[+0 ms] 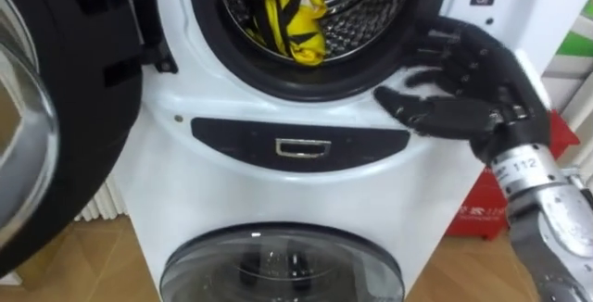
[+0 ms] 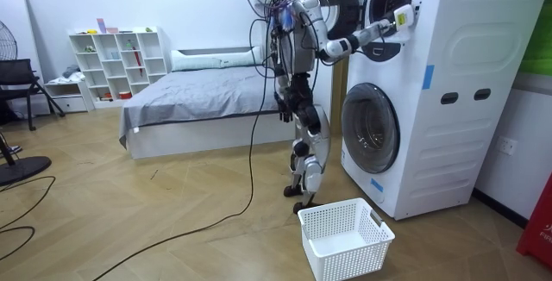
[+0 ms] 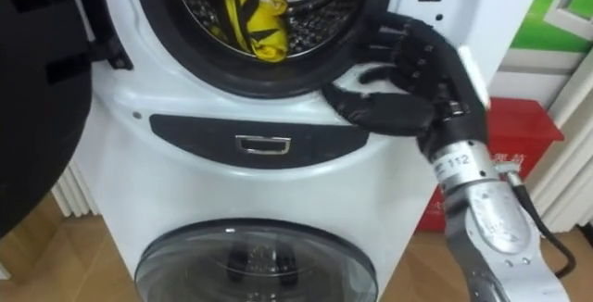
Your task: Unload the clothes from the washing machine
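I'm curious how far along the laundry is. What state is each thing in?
Upper door: swung open.
Yellow cloth: lying in the drum.
Lower door: shut.
Right hand: open, at the drum's rim, holding nothing.
Basket: upright, empty.

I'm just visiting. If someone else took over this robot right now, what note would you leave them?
Right hand: open, at the lower right rim of the washing machine's upper drum, holding nothing.
Left hand: idle by the hip.
Yellow-and-black garment: lying in the drum, untouched.
White basket: on the floor by the robot's feet.
Done: door open.
Left: reach in, grasp garment, pull it out.
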Robot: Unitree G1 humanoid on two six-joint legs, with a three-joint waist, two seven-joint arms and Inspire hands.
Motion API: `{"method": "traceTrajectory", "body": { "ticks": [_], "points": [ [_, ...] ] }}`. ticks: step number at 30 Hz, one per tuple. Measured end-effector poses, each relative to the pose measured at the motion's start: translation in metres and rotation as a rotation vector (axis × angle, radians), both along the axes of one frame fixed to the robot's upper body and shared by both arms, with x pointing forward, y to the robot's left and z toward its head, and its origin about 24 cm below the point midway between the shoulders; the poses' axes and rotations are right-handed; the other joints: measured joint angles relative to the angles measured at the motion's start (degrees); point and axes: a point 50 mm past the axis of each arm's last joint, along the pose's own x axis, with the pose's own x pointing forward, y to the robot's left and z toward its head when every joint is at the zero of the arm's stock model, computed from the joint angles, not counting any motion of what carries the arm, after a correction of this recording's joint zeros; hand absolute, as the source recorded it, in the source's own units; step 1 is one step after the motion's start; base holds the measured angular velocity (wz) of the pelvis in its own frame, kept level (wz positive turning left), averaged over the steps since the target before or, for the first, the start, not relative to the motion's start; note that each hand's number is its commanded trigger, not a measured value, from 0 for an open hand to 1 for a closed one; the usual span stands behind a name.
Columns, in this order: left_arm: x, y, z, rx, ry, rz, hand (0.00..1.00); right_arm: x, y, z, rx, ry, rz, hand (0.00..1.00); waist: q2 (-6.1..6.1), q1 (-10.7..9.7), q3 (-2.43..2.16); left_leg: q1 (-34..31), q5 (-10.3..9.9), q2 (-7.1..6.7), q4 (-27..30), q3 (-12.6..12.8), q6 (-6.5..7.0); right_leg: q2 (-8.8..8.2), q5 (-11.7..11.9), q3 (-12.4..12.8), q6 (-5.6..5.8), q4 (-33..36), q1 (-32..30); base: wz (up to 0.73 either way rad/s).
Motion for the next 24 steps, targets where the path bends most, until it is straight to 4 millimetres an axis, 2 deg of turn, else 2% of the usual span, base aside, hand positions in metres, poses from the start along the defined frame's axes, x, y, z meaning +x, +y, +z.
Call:
{"method": "traceTrajectory", "body": {
  "ticks": [3, 7, 12, 17, 21, 24],
  "points": [
    [-0.001, 0.0, 0.0, -0.008, 0.003, 0.0, 0.0, -0.001, 0.008, 0.001, -0.025, -0.004, 0.053, 0.0, 0.08, 0.3, -0.06, -0.1, 0.1, 0.86, 0.2, 0.2, -0.36, 0.8, 0.0, -0.3, 0.09, -0.8, 0.4, 0.01],
    [0.005, -0.001, 0.0, -0.013, -0.01, -0.006, 0.0, -0.003, 0.014, 0.004, -0.059, -0.016, 0.092, 0.0, 0.34, -0.4, -0.17, -0.1, 1.8, 1.22, -0.2, 0.3, -2.35, 0.97, 0.0, -1.5, 0.13, -1.7, 0.8, 0.11],
    [0.01, 0.0, 0.0, -0.011, -0.016, -0.027, 0.0, -0.006, 0.016, 0.004, -0.163, -0.013, 0.178, 0.0, 0.51, -0.8, -0.31, 1.3, 1.9, 1.18, -1.2, 0.3, -2.46, 1.13, -0.1, -1.7, 0.37, -2.8, 2.4, 0.03],
    [0.019, 0.0, 0.0, -0.034, -0.028, -0.035, 0.0, -0.011, 0.029, 0.003, -0.223, -0.002, 0.325, 0.0, 0.38, -0.7, -0.35, 3.3, 1.9, 1.01, -3.5, 0.4, -2.44, 1.3, -0.4, -0.9, 0.96, -3.2, 3.3, 0.0],
    [0.023, 0.003, 0.001, -0.034, -0.043, -0.044, 0.0, -0.017, 0.05, -0.012, -0.261, 0.068, 0.473, 0.0, -0.47, 0.3, -0.51, 5.1, 1.8, 0.88, -5.1, 1.6, -2.12, 1.39, -0.4, -0.3, 1.1, -4.6, 4.8, -0.02],
    [0.021, 0.004, 0.001, -0.038, -0.027, -0.039, 0.0, -0.019, 0.054, -0.015, -0.276, 0.083, 0.527, 0.0, -1.16, 1.3, -0.73, 5.5, 1.4, 0.44, -5.1, 1.3, -1.57, 1.23, -0.5, -0.1, 1.21, -5.7, 5.9, 0.01]
  ]
}}
